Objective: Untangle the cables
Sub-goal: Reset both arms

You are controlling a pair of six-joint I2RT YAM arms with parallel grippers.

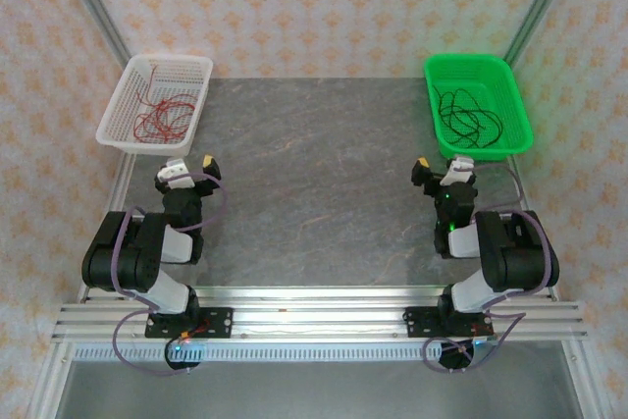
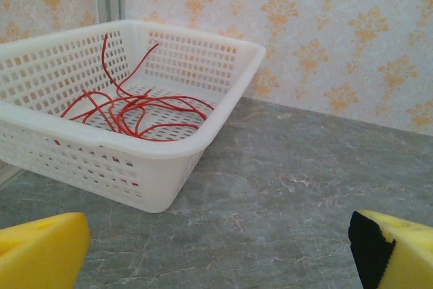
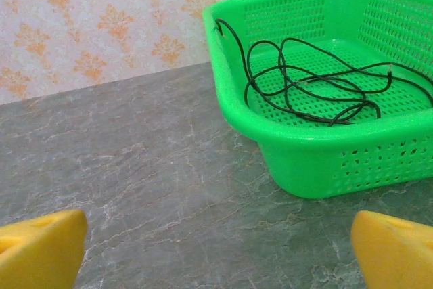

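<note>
Left gripper [image 1: 193,166] [image 2: 216,255]: jaws spread wide, nothing between them. Yellow fingertips [image 2: 42,252] sit at the two bottom corners of the left wrist view, with bare grey surface [image 1: 314,183] between. The arm is folded back near its base and the gripper hangs low over the surface, pointed toward the far wall.

Right gripper [image 1: 440,166] [image 3: 216,248]: the same posture, jaws fully apart and holding nothing. Its yellow fingertips [image 3: 40,248] are at the corners of the right wrist view. It points toward the far wall.

White basket [image 1: 116,117] [image 2: 101,160]: just ahead of the left gripper, at the far-left corner of the surface, sitting slightly askew. The red cables [image 1: 162,117] [image 2: 135,109] lie inside as a loose heap of loops on the floor. One strand rises along the far wall, and another curls up beside it.

Green basket [image 1: 520,123] [image 3: 325,160]: ahead of the right gripper, at the far-right corner. The black cables [image 1: 469,115] [image 3: 311,86] are inside in open overlapping loops. One end climbs to the far-left rim.

The two colours are well apart, one per basket. Neither gripper touches a basket or a cable.

Patterned orange-and-cream wall [image 1: 314,7] behind both baskets.
</note>
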